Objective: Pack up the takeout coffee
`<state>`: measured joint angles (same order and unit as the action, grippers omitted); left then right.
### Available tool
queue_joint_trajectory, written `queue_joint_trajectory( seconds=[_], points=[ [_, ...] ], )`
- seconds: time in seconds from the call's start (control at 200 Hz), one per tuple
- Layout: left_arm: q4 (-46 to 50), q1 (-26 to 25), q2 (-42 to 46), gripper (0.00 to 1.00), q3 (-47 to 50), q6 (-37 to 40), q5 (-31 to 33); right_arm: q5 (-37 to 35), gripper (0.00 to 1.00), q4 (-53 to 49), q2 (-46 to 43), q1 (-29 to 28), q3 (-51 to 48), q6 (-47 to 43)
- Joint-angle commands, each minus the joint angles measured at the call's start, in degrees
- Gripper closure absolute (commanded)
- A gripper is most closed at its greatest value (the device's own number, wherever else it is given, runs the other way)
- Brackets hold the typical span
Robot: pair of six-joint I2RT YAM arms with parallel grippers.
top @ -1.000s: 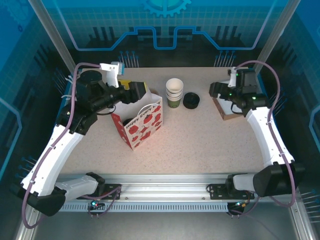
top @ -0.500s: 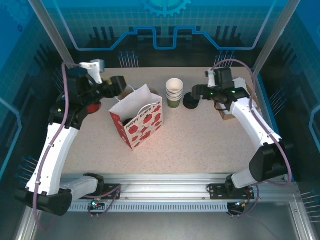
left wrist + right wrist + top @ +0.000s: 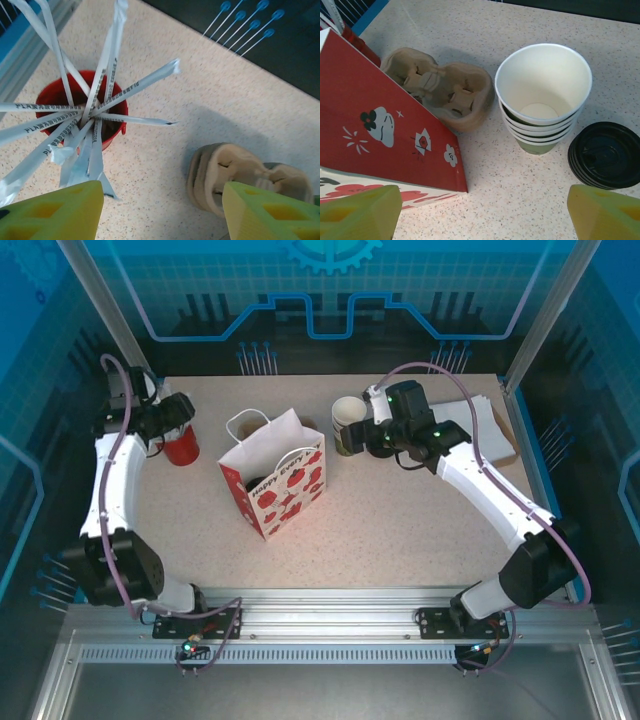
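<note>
Black lid is pretty much all you get of the coffee (image 3: 254,483) tbh: a dark round patch down inside the open mouth of the red-and-white paper bag (image 3: 292,480) standing mid-worktop (image 3: 400,525). It's too small to make out the cup body. Left pincer (image 3: 162,192) hangs with its yellow fingers apart, holding nothing, right over a red cup (image 3: 114,132) stuffed with wrapped straws (image 3: 135,90), with a pulp cup carrier (image 3: 220,170) near it. Right pincer (image 3: 483,200) is spread wide too, empty, above a stack of lidless cups (image 3: 542,95). A pile of black lids (image 3: 605,155) sits next to them, and the bag is on their other side.
</note>
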<state>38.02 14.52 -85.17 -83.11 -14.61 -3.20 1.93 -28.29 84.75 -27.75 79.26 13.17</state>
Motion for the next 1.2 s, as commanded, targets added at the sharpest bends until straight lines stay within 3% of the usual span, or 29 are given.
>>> queue_joint_trajectory(
  seconds=[0.0, 0.56, 0.915, 1.196],
  points=[
    [-1.3, 0.3, -2.5, 0.36, -4.4, 1.7, 0.1, 1.5, 0.12, 1.7, -1.8, -0.6, 1.3, -0.6],
    [2.9, -0.9, -26.1, 0.41, -25.2, 8.0, 4.0, 1.3, 0.12, -0.5, -0.5, -0.8, 2.1, -0.7],
    [6.3, -1.9, -31.8, 0.68, -32.8, 11.0, 4.6, 0.5, 0.12, -1.5, 0.4, -1.3, 2.0, -0.5],
    [8.1, -1.9, -30.9, 0.86, -33.3, 11.6, 5.4, 0.1, 0.12, -1.7, -0.7, -1.3, 0.7, -0.8]
  ],
)
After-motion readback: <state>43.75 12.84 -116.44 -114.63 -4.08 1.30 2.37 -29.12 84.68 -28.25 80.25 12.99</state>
